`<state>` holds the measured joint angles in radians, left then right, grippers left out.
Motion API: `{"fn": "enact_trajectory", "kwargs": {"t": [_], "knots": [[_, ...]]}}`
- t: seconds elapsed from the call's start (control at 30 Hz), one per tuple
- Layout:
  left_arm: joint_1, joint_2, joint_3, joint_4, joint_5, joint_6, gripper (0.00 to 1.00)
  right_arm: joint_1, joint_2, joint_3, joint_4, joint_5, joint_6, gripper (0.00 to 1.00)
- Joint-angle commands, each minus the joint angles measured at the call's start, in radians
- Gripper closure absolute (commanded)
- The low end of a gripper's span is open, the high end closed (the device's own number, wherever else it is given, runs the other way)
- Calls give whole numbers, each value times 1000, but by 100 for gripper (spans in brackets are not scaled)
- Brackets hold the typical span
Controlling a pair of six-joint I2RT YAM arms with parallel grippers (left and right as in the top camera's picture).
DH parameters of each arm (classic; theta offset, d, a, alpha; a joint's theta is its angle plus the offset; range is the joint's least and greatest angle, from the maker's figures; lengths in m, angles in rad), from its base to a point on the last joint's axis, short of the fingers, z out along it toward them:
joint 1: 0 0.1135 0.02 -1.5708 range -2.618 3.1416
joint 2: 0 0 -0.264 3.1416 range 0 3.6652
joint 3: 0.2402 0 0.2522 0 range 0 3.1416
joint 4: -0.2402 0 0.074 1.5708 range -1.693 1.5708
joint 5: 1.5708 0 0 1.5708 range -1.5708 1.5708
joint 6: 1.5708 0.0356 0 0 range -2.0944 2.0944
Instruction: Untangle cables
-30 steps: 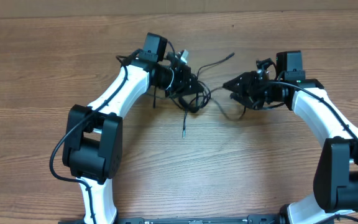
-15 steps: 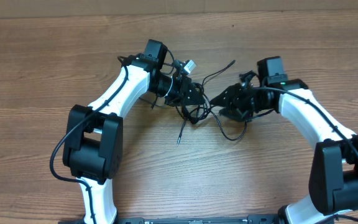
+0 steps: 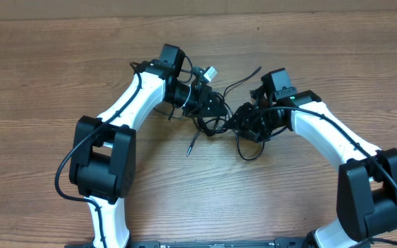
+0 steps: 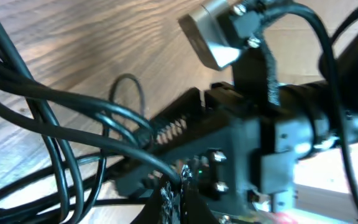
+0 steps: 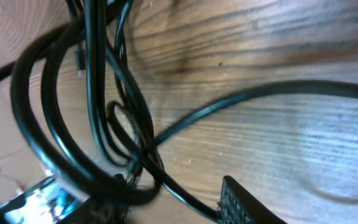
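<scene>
The cables point(image 3: 216, 124) are thin black cords bunched in a knot between my two grippers at mid-table. One loose end point(image 3: 191, 146) trails toward the front and another point(image 3: 253, 71) points to the back. A loop point(image 3: 252, 149) hangs in front of the right arm. My left gripper point(image 3: 214, 109) is shut, and in the left wrist view its fingertips point(image 4: 180, 186) pinch a strand of the cables point(image 4: 73, 102). My right gripper point(image 3: 240, 122) is pressed into the knot from the right. Its fingers point(image 5: 244, 202) stand apart with several strands point(image 5: 114, 134) crossing between them.
Both white arms reach inward over the wooden table point(image 3: 47, 69), the left arm point(image 3: 133, 96) from the left and the right arm point(image 3: 322, 127) from the right. The right gripper's black body point(image 4: 247, 137) fills much of the left wrist view, very close.
The right arm has swung left and brought its gripper into the knot beside the left gripper. The loose front end has drifted left. The left gripper has kept its hold.
</scene>
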<state>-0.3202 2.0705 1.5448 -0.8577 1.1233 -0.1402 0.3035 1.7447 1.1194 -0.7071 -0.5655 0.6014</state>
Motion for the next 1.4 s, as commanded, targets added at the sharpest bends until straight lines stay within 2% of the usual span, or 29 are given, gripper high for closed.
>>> {"fn": "enact_trajectory", "kwargs": {"t": [0.0,0.23,0.47,0.87,1.13,1.37], "knots": [[5,-45,23,-25,98,60,96,11,-13,1,22,87,-8,54],[6,-45,23,-80,111,74,96,11,-13,1,20,87,-8,55],[5,-45,23,-139,196,74,96,11,-12,-2,12,102,-8,56],[5,-46,23,-217,329,101,96,11,-12,-2,-98,209,-8,67],[7,-45,23,-360,397,262,95,11,-12,-2,-134,327,-8,75],[8,-45,23,-495,451,407,96,11,-12,-2,-156,391,-8,75]]}}
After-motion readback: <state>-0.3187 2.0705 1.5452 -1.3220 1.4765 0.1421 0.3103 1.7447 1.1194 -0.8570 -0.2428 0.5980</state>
